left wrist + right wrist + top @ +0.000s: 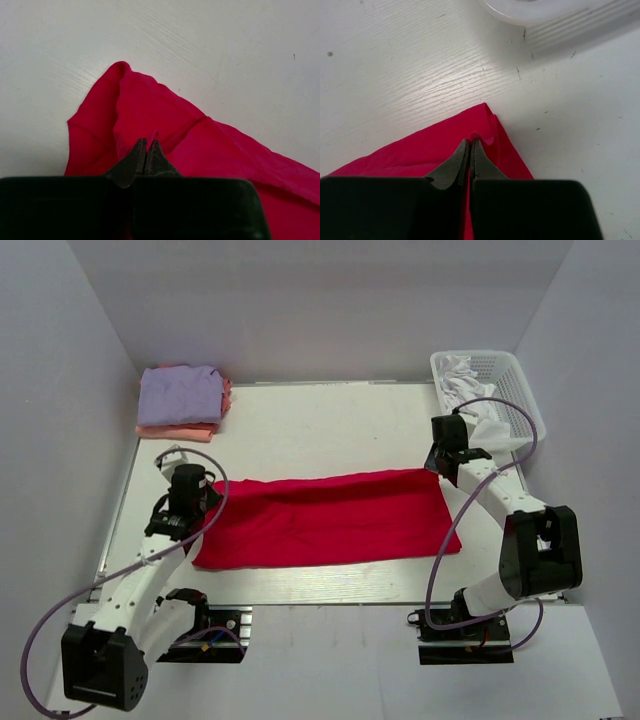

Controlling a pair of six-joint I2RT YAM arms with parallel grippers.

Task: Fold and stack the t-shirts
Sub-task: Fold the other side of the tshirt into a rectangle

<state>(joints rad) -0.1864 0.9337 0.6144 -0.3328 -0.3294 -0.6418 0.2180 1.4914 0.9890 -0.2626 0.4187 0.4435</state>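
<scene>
A bright red t-shirt (330, 518) lies as a long folded rectangle across the middle of the table. My left gripper (212, 492) sits at its far left corner. In the left wrist view the left gripper (148, 143) is shut, pinching a raised fold of the red t-shirt (165, 115). My right gripper (438, 469) is at the far right corner, and in the right wrist view the right gripper (471, 143) is shut on a small ridge of the red t-shirt (420, 150) just inside that corner. A lavender t-shirt (180, 393) lies folded on a salmon-pink t-shirt (176, 430) at the back left.
A white lattice basket (520, 390) holding white cloth (462, 370) stands at the back right, close behind my right arm. The basket's rim (530, 12) shows at the top of the right wrist view. Grey walls enclose the table on three sides.
</scene>
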